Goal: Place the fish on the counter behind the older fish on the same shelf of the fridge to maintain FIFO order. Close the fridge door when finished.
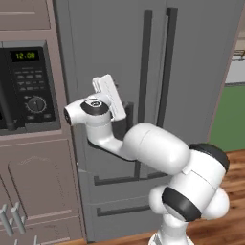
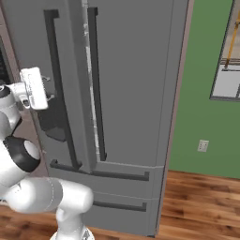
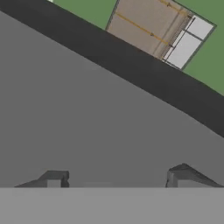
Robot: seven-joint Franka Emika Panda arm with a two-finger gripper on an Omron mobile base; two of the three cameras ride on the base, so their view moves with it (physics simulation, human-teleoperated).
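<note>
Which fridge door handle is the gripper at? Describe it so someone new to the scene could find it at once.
Start at the tall grey fridge with its two upper doors. Two long dark vertical bars run down the middle, either side of the seam. The one meant is the left door handle, beside the white gripper; its twin, the right door handle, stands free of the arm.

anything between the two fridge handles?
Nothing stands between the left handle and right handle of the fridge, just door panels and their seam, seen in the right base view.
</note>
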